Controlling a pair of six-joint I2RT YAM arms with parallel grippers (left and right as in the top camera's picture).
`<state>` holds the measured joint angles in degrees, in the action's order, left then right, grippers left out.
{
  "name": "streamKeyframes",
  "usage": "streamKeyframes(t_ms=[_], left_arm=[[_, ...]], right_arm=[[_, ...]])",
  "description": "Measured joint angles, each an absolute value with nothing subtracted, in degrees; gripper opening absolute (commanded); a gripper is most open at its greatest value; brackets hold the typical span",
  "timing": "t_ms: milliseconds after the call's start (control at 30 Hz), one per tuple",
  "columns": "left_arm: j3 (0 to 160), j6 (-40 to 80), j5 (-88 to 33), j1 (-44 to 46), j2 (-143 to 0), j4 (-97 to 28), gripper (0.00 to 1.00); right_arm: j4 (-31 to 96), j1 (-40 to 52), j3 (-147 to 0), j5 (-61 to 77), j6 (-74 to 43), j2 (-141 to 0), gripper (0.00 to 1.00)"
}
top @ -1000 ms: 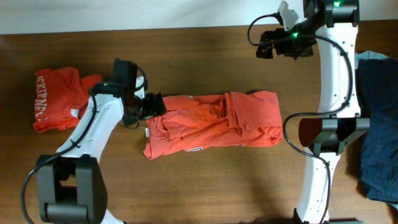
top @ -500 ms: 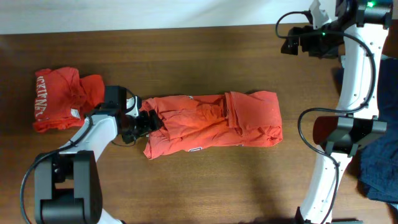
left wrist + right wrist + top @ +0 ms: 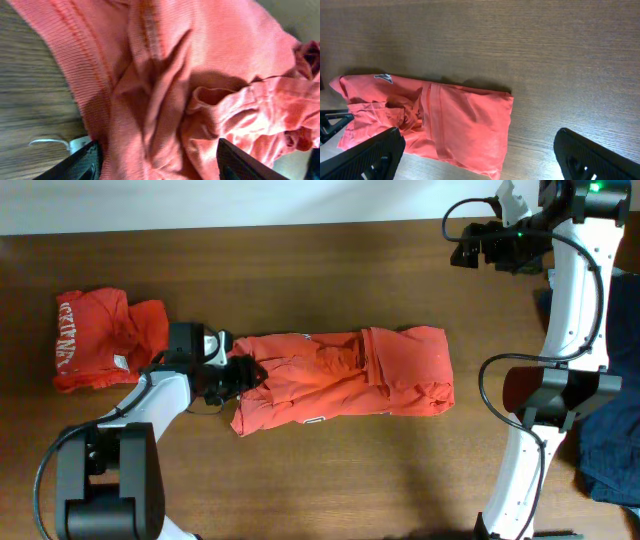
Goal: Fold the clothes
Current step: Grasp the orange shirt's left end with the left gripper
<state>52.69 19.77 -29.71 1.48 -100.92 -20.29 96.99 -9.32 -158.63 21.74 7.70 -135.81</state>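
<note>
One red-orange T-shirt (image 3: 345, 380) lies in a long rumpled strip at the table's middle. A second one (image 3: 100, 340), bunched with white lettering up, lies at the far left. My left gripper (image 3: 238, 373) is low at the strip's left end. In the left wrist view its fingers (image 3: 160, 162) are spread wide with wrinkled cloth (image 3: 200, 75) between them; a white tag (image 3: 55, 144) lies beside the left finger. My right gripper (image 3: 472, 250) is open and empty, high over the back right; its wrist view (image 3: 480, 160) looks down on the strip (image 3: 450, 125).
A pile of dark blue cloth (image 3: 610, 380) lies at the right edge, behind the right arm's base. The brown wooden table (image 3: 330, 270) ends at a white wall along the back. Bare wood shows in front of the shirts.
The right arm swung right, away from the shirt, then held still. The left gripper moved lower, then nudged into the strip's left end.
</note>
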Motion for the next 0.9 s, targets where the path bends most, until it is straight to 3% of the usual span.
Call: streamKeyframes(t_ms=[200, 267, 300, 467, 767, 833, 900], left_arm=[[52.7, 20.2, -30.8, 3.9, -100.9, -18.1, 0.39], [52.7, 20.4, -30.9, 4.3, -100.9, -17.9, 0.1], [52.7, 20.5, -31.0, 4.4, -100.9, -17.9, 0.01], [52.6, 20.6, -31.4, 2.9, -100.9, -19.2, 0.0], [52.5, 20.6, -31.7, -7.5, -99.5, -23.1, 0.01], [52.5, 20.6, -31.7, -7.5, -99.0, -23.1, 0.24], [52.5, 20.4, -31.5, -7.5, -99.0, -23.5, 0.37]], right_arm=[[97.0, -9.3, -158.6, 21.7, 7.7, -135.8, 0.99], [97.0, -9.3, -158.6, 21.7, 7.7, -135.8, 0.99], [97.0, -9.3, -158.6, 21.7, 7.7, -135.8, 0.99], [97.0, -9.4, -158.6, 21.7, 7.7, -135.8, 0.99], [97.0, -11.1, -158.6, 21.7, 7.7, -135.8, 0.99], [97.0, -11.1, -158.6, 21.7, 7.7, -135.8, 0.99], [97.0, -11.1, -158.6, 21.7, 7.7, -135.8, 0.99]])
